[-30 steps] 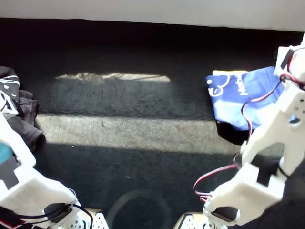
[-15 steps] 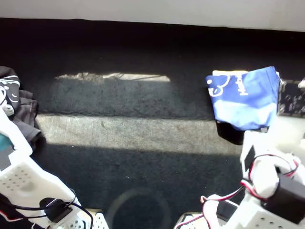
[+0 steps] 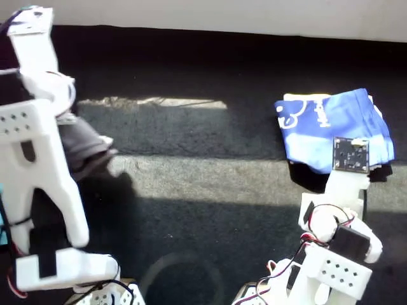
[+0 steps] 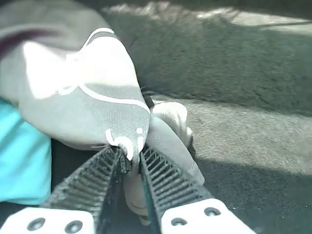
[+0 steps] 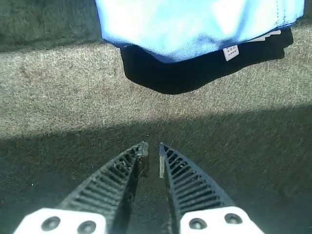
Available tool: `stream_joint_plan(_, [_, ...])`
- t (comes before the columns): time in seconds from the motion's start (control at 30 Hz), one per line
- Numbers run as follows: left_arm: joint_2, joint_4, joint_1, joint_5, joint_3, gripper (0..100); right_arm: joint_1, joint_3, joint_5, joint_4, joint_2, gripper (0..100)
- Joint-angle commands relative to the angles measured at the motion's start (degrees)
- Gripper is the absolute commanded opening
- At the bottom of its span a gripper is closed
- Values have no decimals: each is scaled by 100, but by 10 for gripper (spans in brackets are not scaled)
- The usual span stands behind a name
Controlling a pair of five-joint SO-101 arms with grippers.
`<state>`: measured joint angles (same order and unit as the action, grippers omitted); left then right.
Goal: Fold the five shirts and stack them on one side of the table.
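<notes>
Pinching grey shirt (image 4: 73, 97) in my left gripper (image 4: 130, 163), left of frame; bench (image 3: 191, 171) centre lies rightward; folded blue shirt (image 3: 324, 127) nearer my right gripper (image 5: 150, 155), pressed together, empty.

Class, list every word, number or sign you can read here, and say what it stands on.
Blue shirt: white lettering, too blurred to read.
White tag at its edge: print too small to read.
Grey shirt in the left end effector: white curved marks, no readable word.
</notes>
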<state>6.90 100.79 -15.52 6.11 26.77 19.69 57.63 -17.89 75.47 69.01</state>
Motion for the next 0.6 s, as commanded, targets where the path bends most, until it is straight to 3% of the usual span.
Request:
stream_joint_plan(0.0, [1200, 18, 1174, 0, -66, 9, -22, 470, 9, -356, 84, 52])
stream_joint_plan(0.3, [2299, 9, 3327, 0, -1754, 10, -57, 769, 9, -462, 84, 52])
stream_joint_plan(0.43, [2114, -343, 3495, 0, -2615, 10, -101, 716, 0, -470, 84, 52])
stream_joint_plan(0.57, [1974, -826, 3486, 0, -2976, 11, -637, 725, 9, -462, 84, 52])
